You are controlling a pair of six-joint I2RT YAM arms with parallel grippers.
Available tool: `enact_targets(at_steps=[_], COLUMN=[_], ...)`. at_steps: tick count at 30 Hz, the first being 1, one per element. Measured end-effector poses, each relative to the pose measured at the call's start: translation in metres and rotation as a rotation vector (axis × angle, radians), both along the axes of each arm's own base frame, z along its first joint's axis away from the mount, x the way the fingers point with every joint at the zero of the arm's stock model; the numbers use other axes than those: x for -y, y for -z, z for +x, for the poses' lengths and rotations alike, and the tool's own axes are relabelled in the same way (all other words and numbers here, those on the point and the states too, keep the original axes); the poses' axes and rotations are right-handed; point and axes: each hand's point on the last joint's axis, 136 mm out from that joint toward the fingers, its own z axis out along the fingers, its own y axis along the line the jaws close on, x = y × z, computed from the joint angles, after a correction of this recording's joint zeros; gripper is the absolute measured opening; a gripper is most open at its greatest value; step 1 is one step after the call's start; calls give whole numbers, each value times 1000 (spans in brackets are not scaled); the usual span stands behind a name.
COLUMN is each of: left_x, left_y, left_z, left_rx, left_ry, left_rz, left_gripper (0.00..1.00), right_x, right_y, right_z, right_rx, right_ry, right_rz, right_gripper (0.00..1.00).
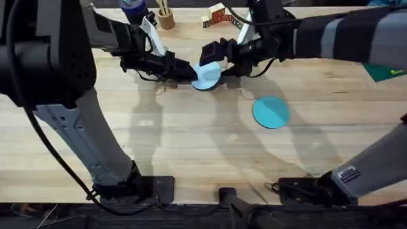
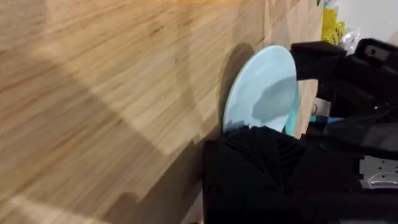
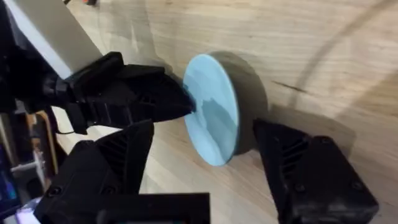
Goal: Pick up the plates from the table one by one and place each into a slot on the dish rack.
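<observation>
Because it has to go into a slot edge-first, the pale blue plate (image 3: 211, 109) is held upright rather than flat, toward the far middle of the surface (image 1: 191, 159). The left gripper (image 3: 180, 102) has its jaws clamped on the plate's rim from one side. Whether the lower rim rests on the wood or hangs just clear of it, I cannot tell.

The right gripper (image 1: 219, 63) has its jaws apart, one on each face of the same plate, neither visibly touching it. That looks like a handover, or a change of grip for a better hold before slotting, but this is a judgement.

The teal plate (image 1: 271, 112) lies flat on the surface nearer the right arm, well apart from both grippers and untouched, presumably waiting its turn.

By count there are two plates, one held and one lying flat, and two grippers, both at the blue plate. A cup of sticks (image 1: 166, 19) and some small boxes (image 1: 218, 14) sit at the far edge.
</observation>
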Motion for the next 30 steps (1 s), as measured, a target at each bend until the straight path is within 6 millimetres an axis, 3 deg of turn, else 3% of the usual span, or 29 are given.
enact_targets(at_steps=[7, 11, 15, 17, 19, 30], left_x=[0, 0, 0, -1, -2, -3], left_y=[0, 0, 0, 0, 0, -1], left_z=[0, 0, 0, 0, 0, 0], left_rx=[0, 0, 0, -1, -3, -9], left_ry=[0, 0, 0, -2, -5, -10], left_rz=[0, 0, 0, 0, 0, -5], left_gripper=[40, 40, 41, 41, 41, 40], right_x=[-15, -21, -21, -19, -16, -19], right_y=[2, 2, 6, 12, 18, 14], right_z=[-11, -15, -16, -16, -15, -14], right_rx=[-31, -34, -44, -59, -77, -75], right_ry=[-27, -39, -39, -29, -20, -31], right_rz=[17, 19, 18, 4, -1, 22], right_gripper=[870, 748, 482, 218, 65, 30])
